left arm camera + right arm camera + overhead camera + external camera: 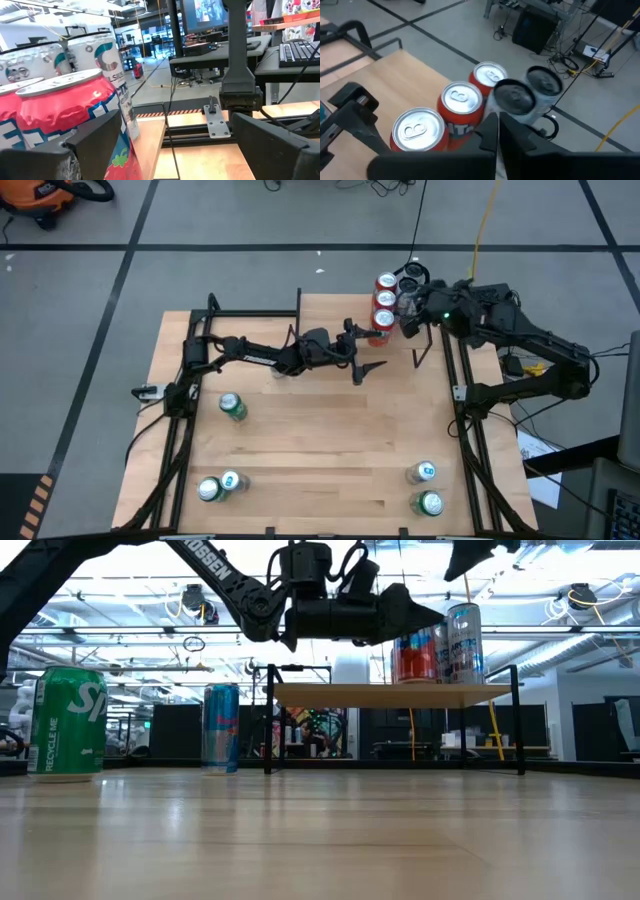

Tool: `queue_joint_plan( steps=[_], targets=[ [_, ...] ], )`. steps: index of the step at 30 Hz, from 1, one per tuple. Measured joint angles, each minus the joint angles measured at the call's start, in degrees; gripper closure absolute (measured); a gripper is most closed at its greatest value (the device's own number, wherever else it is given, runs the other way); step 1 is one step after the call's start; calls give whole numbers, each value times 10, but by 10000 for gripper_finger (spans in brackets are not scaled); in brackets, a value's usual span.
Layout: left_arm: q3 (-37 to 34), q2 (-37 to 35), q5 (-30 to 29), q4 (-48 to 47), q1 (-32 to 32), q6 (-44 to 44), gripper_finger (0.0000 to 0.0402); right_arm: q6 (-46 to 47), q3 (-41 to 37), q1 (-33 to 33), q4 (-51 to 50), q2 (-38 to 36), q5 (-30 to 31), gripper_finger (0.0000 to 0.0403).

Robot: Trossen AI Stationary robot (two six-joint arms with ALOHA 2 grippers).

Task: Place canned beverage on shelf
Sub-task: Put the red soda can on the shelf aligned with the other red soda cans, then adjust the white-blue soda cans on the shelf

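1. Five cans already stand on the shelf [330, 315] in the high view; six more [232, 407] wait on the table [320, 440].
2. Low view: the left gripper [415, 615] hovers level with the shelf cans [462, 640].
3. Left wrist view: its jaws stand apart beside a red can [75, 115].
4. Right wrist view: the right gripper [498, 131] hangs above, jaws together, empty.

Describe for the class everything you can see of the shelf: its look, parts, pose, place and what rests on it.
The shelf is a thin, light-wood board, level, raised on thin black metal legs at the table's far edge. At its right end stand three red cans in a row, with two silvery cans beside them. The left gripper sits open beside the nearest red can; the right gripper is shut above the cans.
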Motion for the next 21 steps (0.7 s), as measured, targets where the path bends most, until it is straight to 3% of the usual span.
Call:
queue_joint_plan(
  steps=[7,10,21],
  targets=[
    [2,0,-1,3,12,-1,25,15,46,-17,-87,12,-3,402],
    [3,0,-1,1,10,-1,25,26,46,-23,-113,18,-35,402],
    [3,-15,-26,-58,-25,15,25,0,46,-35,-105,26,-60,403]
  ],
)
